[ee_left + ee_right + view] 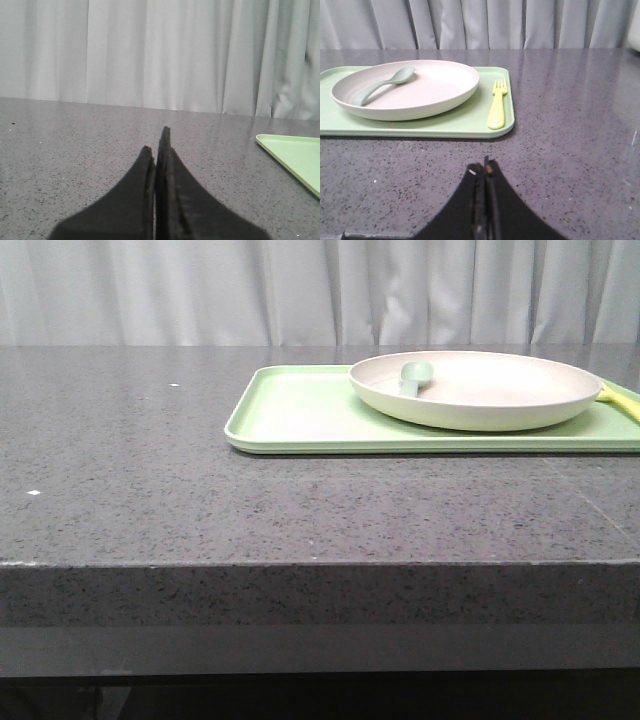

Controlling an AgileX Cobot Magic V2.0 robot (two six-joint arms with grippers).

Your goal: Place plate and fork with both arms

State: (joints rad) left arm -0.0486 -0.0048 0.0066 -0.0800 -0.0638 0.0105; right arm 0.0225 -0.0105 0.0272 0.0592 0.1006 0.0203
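Note:
The cream-white plate [480, 390] sits on the light-green tray [290, 420] at the table's right; it also shows in the right wrist view [435, 90]. A grey-green spoon [382, 85] lies in the plate. The pale-yellow fork [497, 105] lies on the tray beside the plate, tines pointing away from my gripper; only its tip [622, 398] shows in the front view. My right gripper [484, 167] is shut and empty, low over the table short of the tray. My left gripper [157, 140] is shut and empty, with the tray's corner [295, 155] off to its side.
The dark speckled stone table [150, 470] has its front edge near the camera. Grey curtains [300, 290] hang behind the table. Neither arm shows in the front view.

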